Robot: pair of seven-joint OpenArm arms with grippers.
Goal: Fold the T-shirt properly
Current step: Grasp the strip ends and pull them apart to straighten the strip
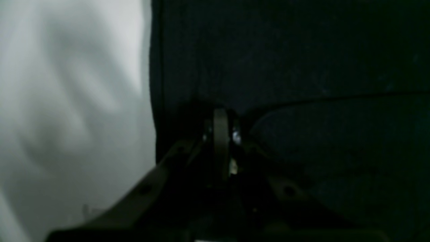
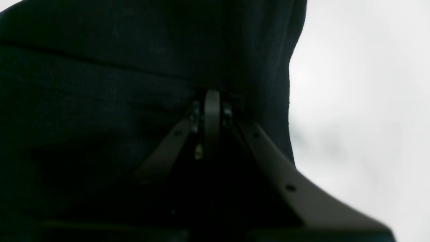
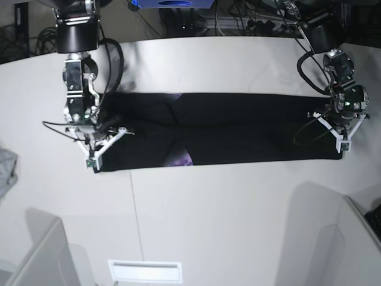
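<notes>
We stand at either end of a black T-shirt (image 3: 238,128) stretched into a long, narrow band across the middle of the white table (image 3: 226,214), its length running side to side in the base view. Our right gripper (image 3: 95,138) works the end at that view's left and our left gripper (image 3: 336,126) the end at its right, each arm reaching down from the far edge of the table. Up close, the right wrist view shows our right gripper (image 2: 212,101) with its jaws brought together on a dark fold of the T-shirt (image 2: 100,84), the cloth's edge falling just to the right of the pinch with pale table (image 2: 362,101) beyond it. The left wrist view gives the mirror picture: our left gripper (image 1: 221,117) is clamped tight on the T-shirt (image 1: 302,60), whose edge drops straight down to the left of the jaws against blurred, shadowed table (image 1: 67,101). A ridge of cloth crosses both close views just behind the pinch. In the base view a small patch of purple print (image 3: 181,158) peeps out along the near edge of the band, left of centre, and a crease runs along the band's length. A scrap of grey cloth (image 3: 6,170) lies at the table's left margin, well apart from the T-shirt.
</notes>
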